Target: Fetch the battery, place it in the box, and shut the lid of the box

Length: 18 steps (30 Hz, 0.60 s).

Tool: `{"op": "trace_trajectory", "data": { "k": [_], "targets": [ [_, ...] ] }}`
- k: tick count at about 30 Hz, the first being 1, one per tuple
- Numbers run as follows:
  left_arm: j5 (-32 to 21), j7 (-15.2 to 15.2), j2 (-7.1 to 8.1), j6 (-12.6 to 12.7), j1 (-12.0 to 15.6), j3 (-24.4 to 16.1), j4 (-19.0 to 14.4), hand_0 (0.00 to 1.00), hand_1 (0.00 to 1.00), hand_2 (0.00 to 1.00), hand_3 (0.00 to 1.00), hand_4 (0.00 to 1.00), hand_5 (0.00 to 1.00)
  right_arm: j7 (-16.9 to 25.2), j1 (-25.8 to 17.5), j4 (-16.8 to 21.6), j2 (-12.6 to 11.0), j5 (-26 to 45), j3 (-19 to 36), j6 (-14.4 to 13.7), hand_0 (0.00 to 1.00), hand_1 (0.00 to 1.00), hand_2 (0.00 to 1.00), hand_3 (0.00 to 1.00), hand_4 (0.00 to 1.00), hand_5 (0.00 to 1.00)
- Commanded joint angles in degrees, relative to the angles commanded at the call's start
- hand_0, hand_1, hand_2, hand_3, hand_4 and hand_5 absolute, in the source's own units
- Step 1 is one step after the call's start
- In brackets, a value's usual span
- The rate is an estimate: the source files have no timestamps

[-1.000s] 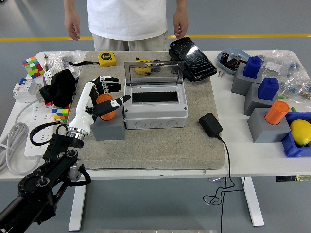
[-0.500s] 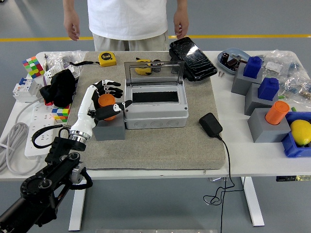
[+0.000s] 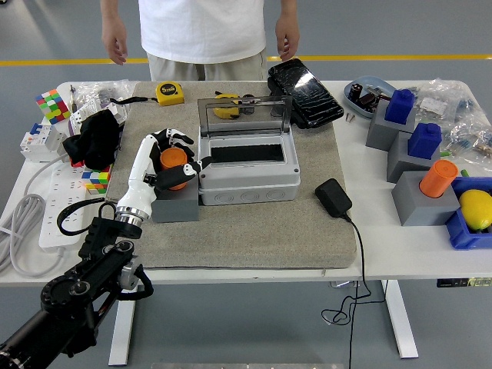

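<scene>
The battery (image 3: 174, 164) is an orange cylinder standing upright in a grey block (image 3: 175, 204) on the grey mat, just left of the box. My left hand (image 3: 181, 152) reaches in from the lower left. It wraps the battery, fingers (image 3: 172, 138) curled over its far side and thumb across its near side. The grey box (image 3: 247, 177) sits mid-mat, and its clear lid (image 3: 244, 117) stands upright at the back, showing a dark slot inside. My right arm is out of sight.
A person stands at the far side with both hands hanging clear of the table. A black adapter (image 3: 333, 197) with its cord lies right of the box. A tape measure (image 3: 170, 93) and a black case (image 3: 304, 92) lie behind it. More cylinders on grey blocks (image 3: 427, 201) stand far right.
My left hand has moved slightly toward the box. Its spread fingers have curled in around the orange battery. The box has shifted slightly to the right, and the person has not moved.
</scene>
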Motion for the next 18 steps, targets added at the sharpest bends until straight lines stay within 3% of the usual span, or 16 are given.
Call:
{"op": "trace_trajectory", "data": {
  "k": [1,18],
  "targets": [
    [-0.2,-0.2,-0.07,0.1,-0.1,0.0,0.1,0.043,0.090,0.167,0.227,0.581,0.002,0.0,0.0,0.0,0.0,0.0,0.0,0.0,0.563,0.592,0.567,0.541,0.918,0.477],
    [-0.1,-1.1,0.44,0.2,-0.2,-0.1,-0.4,0.012,0.047,0.131,0.199,0.515,0.002,0.3,0.0,0.0,0.1,0.0,0.0,-0.2,0.563,0.592,0.566,0.541,0.918,0.477]
  ]
}}
